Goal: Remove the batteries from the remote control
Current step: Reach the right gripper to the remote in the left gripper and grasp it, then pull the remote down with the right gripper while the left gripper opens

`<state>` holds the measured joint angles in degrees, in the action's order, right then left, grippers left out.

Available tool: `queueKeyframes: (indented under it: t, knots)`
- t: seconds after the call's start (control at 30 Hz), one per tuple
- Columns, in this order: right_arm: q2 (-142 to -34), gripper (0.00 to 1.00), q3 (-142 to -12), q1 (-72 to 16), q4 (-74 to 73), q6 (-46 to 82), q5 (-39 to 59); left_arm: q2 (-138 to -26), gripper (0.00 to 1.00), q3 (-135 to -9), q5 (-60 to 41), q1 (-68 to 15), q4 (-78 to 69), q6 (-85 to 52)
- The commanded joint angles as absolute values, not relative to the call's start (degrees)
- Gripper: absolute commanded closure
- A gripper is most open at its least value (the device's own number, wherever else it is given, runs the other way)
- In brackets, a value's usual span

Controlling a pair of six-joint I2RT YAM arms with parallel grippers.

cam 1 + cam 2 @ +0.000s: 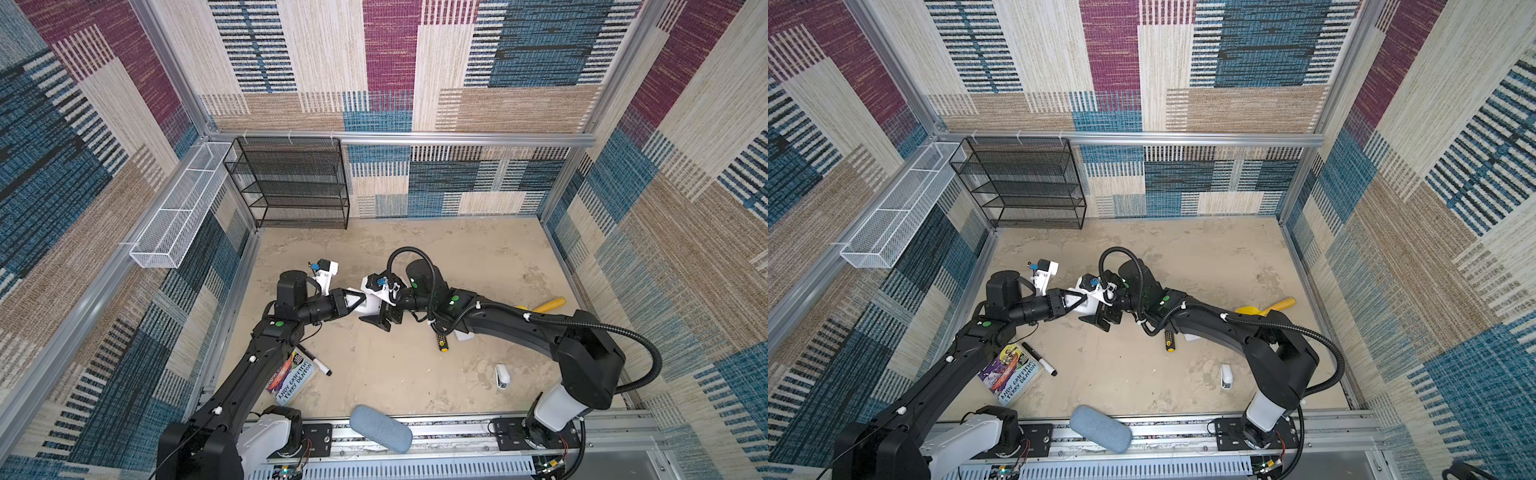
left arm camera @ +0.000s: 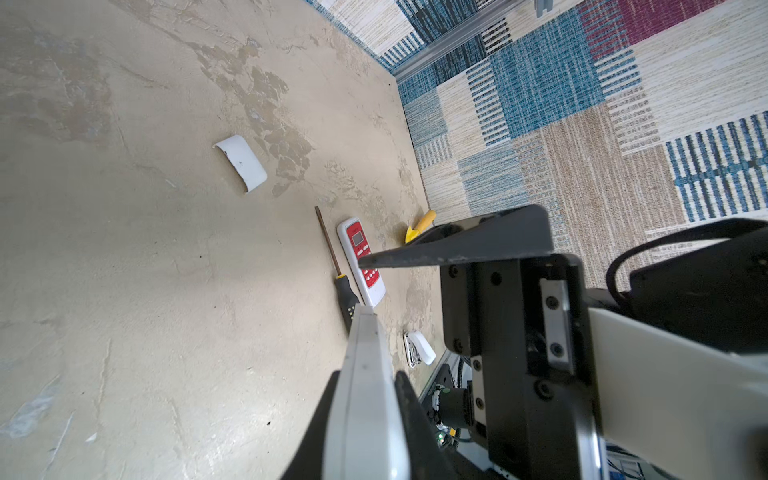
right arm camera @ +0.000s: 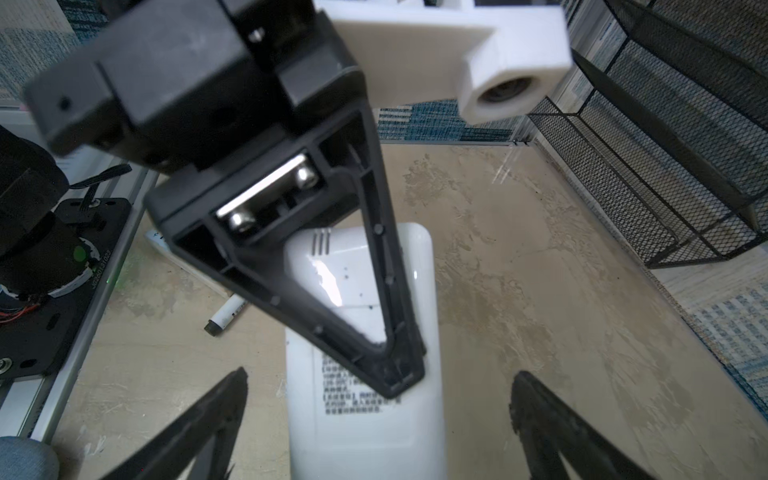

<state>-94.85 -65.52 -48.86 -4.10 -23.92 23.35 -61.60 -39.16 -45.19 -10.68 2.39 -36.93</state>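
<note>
My left gripper (image 1: 358, 302) is clamped on the remote (image 3: 361, 432) and holds it off the table with its printed back turned to my right wrist camera. One left finger lies across that back. My right gripper (image 3: 380, 376) stands wide open, a finger on either side of the remote's near end, touching nothing. I see no batteries in any view, and the back looks closed, so I judge they are inside and that I am at the cover-opening step, with no unloading done on this remote. Next I need to bring the right fingers onto the cover and slide or pry it off while the left holds firm. My left finger hides part of the back, so I cannot tell where the cover's seam runs or whether that finger pins it; I may have to shift the left grip first. On the table, well apart from my hands, a second remote (image 2: 360, 262) with red keys lies face up just beside a screwdriver (image 2: 345, 291). Farther off is a loose curved white piece (image 2: 241, 164), perhaps a cover, though I cannot say whose.
</note>
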Motion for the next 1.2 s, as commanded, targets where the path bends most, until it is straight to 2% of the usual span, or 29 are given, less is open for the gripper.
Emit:
queueKeyframes:
  t: [0.0, 0.77, 0.87, 1.03, 1.17]
  knots:
    - [-96.05, 0.05, -67.20, -49.06, -2.72, -25.08, 22.75, -61.79, 1.00, -39.55, -45.57, -10.72, 1.40, -36.28]
    - [-99.03, 0.45, -71.96, -49.14, 1.76, -26.45, 23.20, -62.05, 1.00, -39.77, -44.59, -10.72, 2.11, -35.95]
    - [-98.94, 0.49, -72.04, -49.17, 1.96, -26.63, 23.38, -62.22, 0.93, -39.97, -44.55, -10.72, 2.20, -35.89]
    - [-99.00, 0.53, -71.87, -49.20, 1.93, -26.81, 23.60, -62.73, 0.72, -39.95, -44.38, -10.72, 2.11, -35.99]
    - [-99.05, 0.57, -71.16, -49.19, 1.41, -26.72, 23.23, -63.15, 0.64, -39.99, -44.55, -10.72, 1.93, -36.39]
